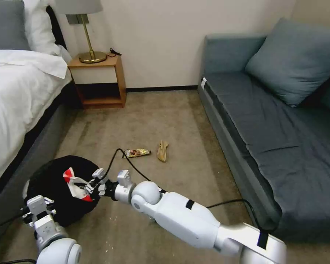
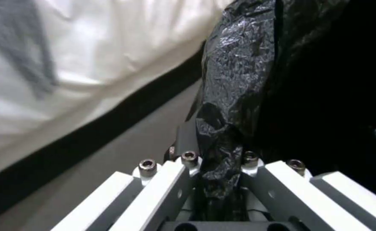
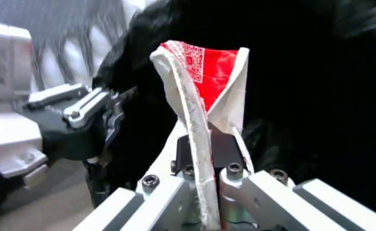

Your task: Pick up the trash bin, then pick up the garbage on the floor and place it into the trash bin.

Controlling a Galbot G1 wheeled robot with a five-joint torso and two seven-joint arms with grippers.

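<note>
The trash bin (image 1: 49, 183), wrapped in a black bag (image 2: 239, 80), is at the lower left beside the bed. My left gripper (image 1: 39, 206) is shut on its near rim, with bag plastic pinched between the fingers (image 2: 220, 160). My right gripper (image 1: 90, 187) reaches over the bin's opening (image 3: 324, 80), shut on a red-and-white wrapper (image 1: 74, 181) that sticks up from the fingers (image 3: 209, 73). More garbage lies on the carpet beyond: a shiny brown-gold snack packet (image 1: 136, 152) and a tan peel-like strip (image 1: 162, 150).
A bed (image 1: 14, 95) with white sheets runs along the left, close to the bin. A wooden nightstand (image 1: 99, 79) with a lamp stands at the back wall. A blue-grey sofa (image 1: 267, 121) fills the right. A black cable (image 1: 132, 165) from my right arm loops over the carpet.
</note>
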